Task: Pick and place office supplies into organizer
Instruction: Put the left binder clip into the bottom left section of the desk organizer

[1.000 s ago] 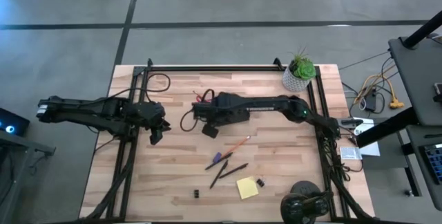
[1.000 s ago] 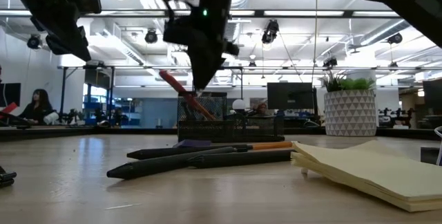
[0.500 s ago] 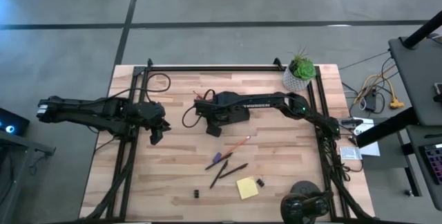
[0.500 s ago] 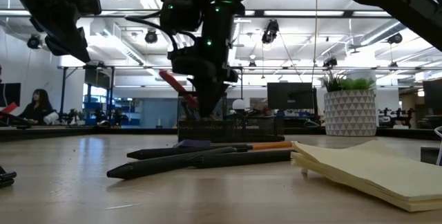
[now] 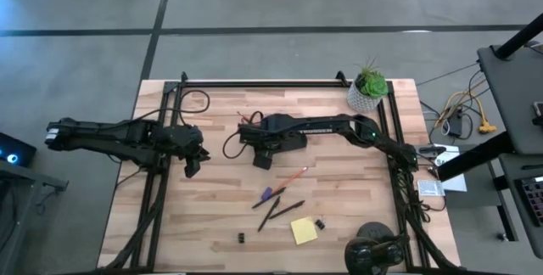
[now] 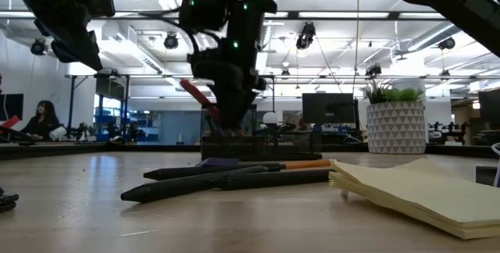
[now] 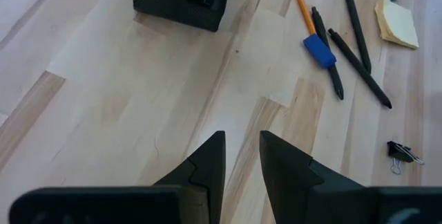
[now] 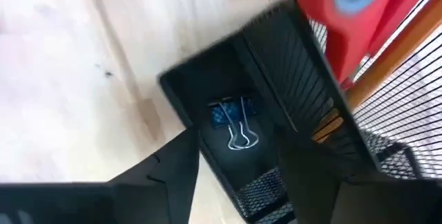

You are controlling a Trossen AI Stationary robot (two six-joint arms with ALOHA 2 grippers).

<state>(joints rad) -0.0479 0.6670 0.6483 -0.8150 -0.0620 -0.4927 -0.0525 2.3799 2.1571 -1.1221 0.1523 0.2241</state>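
Note:
The black mesh organizer (image 7: 173,3) stands on the table's middle, with red-handled scissors (image 8: 345,10) upright in it. My right gripper (image 8: 238,175) hangs open over one compartment (image 8: 207,86), pointing down. A black binder clip (image 8: 238,124) lies loose on that compartment's floor, below and between the fingers. On the table nearer the front lie an orange pencil (image 5: 293,176), three dark pens (image 5: 284,210), a yellow sticky-note pad (image 5: 303,230) and two binder clips (image 5: 320,223) (image 5: 241,238). My left gripper (image 7: 242,158) waits at the left, slightly open, holding nothing.
A green plant in a white pot (image 5: 368,88) stands at the far right corner. Black frame rails (image 5: 161,182) run along the table's left, right and far edges. Bare wood (image 5: 212,207) lies between the left arm and the loose supplies.
My right gripper has sunk toward the organizer and rolled a little. In the low view its fingers, drawn to a point before, now stand apart just above the organizer's rim.

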